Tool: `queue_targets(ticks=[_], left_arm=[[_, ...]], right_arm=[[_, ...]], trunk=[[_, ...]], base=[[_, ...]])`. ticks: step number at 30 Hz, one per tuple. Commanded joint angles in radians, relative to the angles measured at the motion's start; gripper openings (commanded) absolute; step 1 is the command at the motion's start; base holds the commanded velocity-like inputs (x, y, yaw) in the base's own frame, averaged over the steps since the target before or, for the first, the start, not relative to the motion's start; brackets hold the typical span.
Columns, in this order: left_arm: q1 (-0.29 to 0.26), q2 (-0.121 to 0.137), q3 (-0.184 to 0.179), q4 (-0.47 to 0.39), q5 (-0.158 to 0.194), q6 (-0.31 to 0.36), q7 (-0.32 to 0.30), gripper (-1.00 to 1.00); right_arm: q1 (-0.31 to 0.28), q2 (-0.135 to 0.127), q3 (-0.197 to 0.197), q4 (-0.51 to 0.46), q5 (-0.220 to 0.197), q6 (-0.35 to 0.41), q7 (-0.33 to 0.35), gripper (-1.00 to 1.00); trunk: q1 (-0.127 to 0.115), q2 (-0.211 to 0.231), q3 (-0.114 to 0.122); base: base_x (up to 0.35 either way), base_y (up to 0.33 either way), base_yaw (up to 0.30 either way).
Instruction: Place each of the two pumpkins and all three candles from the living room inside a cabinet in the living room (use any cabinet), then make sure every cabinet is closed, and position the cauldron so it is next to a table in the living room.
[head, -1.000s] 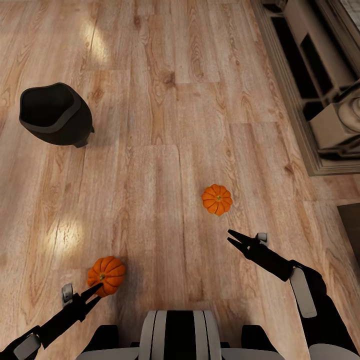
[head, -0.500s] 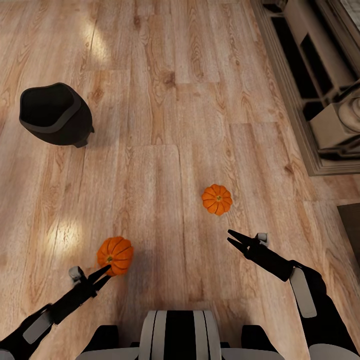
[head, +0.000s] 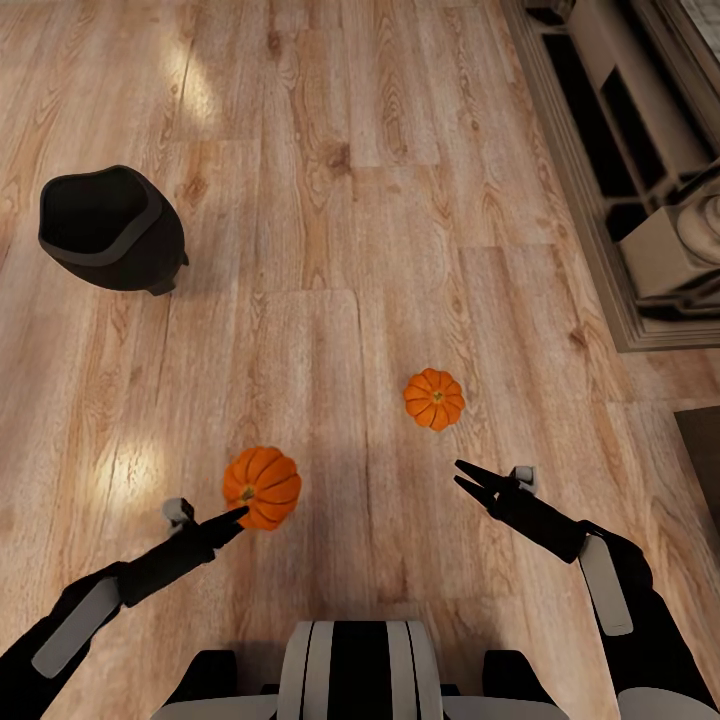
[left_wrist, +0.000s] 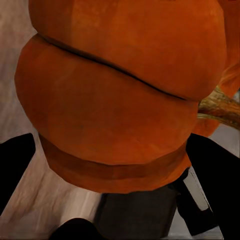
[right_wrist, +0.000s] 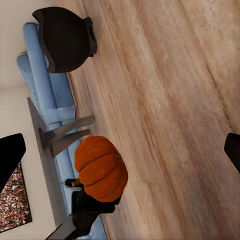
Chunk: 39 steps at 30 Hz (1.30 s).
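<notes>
A: Our held pumpkin (head: 262, 487) sits clamped at the tips of the left gripper (head: 232, 518). In the left wrist view its ribbed orange body (left_wrist: 120, 95) bulges right against the camera, the dark fingers (left_wrist: 15, 165) closed on either side of it.

B: And it has climbed. A second ago it was low, near the bottom edge of the head view, close to our base; now it is higher and further in toward the middle, clear of the wood floor (head: 330, 200). So we judge the pick done and the carry begun.

A: The other pumpkin (head: 434, 399) lies on the floor where it lay before, just ahead of the right gripper (head: 465, 477). That gripper stands spread wide with nothing in it and has not moved.

B: Further out, the cauldron (head: 110, 228) stands untouched, well apart from both pumpkins. In the right wrist view it (right_wrist: 65, 37) sits near the blue sofa (right_wrist: 50, 100).

A: The wall unit (head: 620, 170) runs along the right edge. We cannot tell whether it serves as our cabinet.

B: Then we still owe the second pumpkin, the candles and the cauldron.
</notes>
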Motion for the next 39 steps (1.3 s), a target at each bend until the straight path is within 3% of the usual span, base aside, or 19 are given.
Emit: queue_targets(ticks=[1, 3, 4, 7, 10, 11, 15, 20, 26, 34, 39], left_arm=[[0.006, 0.008, 0.000, -0.041, 0.008, 0.021, 0.035, -1.00], [0.020, 0.031, 0.027, -0.187, 0.014, 0.101, 0.156, -1.00], [0.024, 0.036, 0.070, -0.251, 0.015, 0.145, 0.216, -1.00], [0.029, 0.038, 0.255, -0.404, 0.013, 0.288, 0.419, -1.00], [0.029, 0.037, 0.341, -0.459, 0.010, 0.362, 0.559, -1.00], [0.029, 0.037, 0.350, -0.465, 0.009, 0.369, 0.586, -1.00], [0.029, 0.037, 0.376, -0.488, 0.007, 0.391, 0.795, -1.00], [0.029, 0.036, 0.377, -0.521, 0.006, 0.391, 0.948, -1.00], [0.030, 0.035, 0.376, -0.593, 0.008, 0.401, 1.004, -1.00], [0.030, 0.036, 0.381, -0.615, 0.021, 0.469, 0.996, -1.00], [0.030, 0.037, 0.379, -0.618, 0.024, 0.469, 0.991, -1.00]], right_arm=[[0.000, 0.000, -0.001, 0.000, 0.000, 0.004, 0.003, 1.00], [0.000, 0.000, -0.001, 0.001, 0.001, 0.004, 0.001, 1.00], [0.000, 0.000, -0.001, 0.001, 0.002, 0.004, 0.000, 1.00], [0.000, 0.000, 0.000, 0.001, 0.006, 0.004, -0.002, 1.00], [0.000, 0.001, 0.000, 0.001, 0.009, 0.004, -0.004, 1.00], [0.000, 0.001, 0.000, 0.001, 0.009, 0.004, -0.004, 1.00], [0.000, 0.002, 0.000, 0.001, 0.012, 0.004, -0.007, 1.00], [0.000, 0.001, 0.000, 0.001, 0.015, 0.004, -0.008, 1.00], [0.000, -0.001, 0.005, 0.001, 0.016, 0.004, -0.018, 1.00], [0.000, 0.002, 0.009, 0.001, 0.014, 0.004, -0.049, 1.00], [0.000, 0.003, 0.009, 0.001, 0.014, 0.004, -0.055, 1.00]], trunk=[[0.000, 0.000, 0.000], [0.000, 0.000, 0.000], [0.000, 0.000, 0.000], [0.000, 0.000, 0.000], [0.000, 0.000, 0.000], [0.000, 0.000, 0.000], [0.000, 0.000, 0.000], [0.000, 0.000, 0.000], [0.000, 0.000, 0.000], [0.000, 0.000, 0.000], [0.000, 0.000, 0.000]], base=[[0.000, 0.000, 0.000], [0.000, 0.000, 0.000], [0.000, 0.000, 0.000], [0.000, 0.000, 0.000], [0.000, 0.000, 0.000], [0.000, 0.000, 0.000], [0.000, 0.000, 0.000], [0.000, 0.000, 0.000], [0.000, 0.000, 0.000], [0.000, 0.000, 0.000], [0.000, 0.000, 0.000]])
